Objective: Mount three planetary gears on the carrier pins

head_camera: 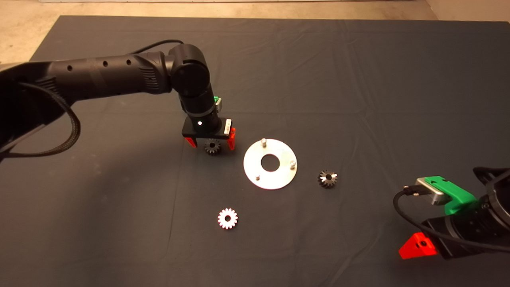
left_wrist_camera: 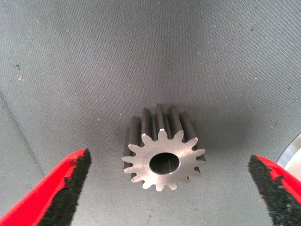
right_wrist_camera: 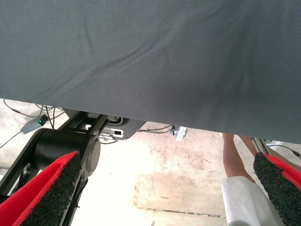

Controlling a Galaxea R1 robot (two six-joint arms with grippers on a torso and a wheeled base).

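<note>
The shiny round carrier disc lies mid-mat with three short upright pins and a large centre hole; all three pins are bare. One planetary gear lies on the mat left of the disc. My left gripper hangs open straight over it, a red finger on each side, not touching. In the left wrist view the gear sits between the spread fingers. A second gear lies in front of the disc. A third gear lies right of it. My right gripper waits open at the lower right edge.
The disc's rim shows at the edge of the left wrist view. Past the mat's edge the right wrist view shows bare floor, a black robot base with cables, and a person's leg.
</note>
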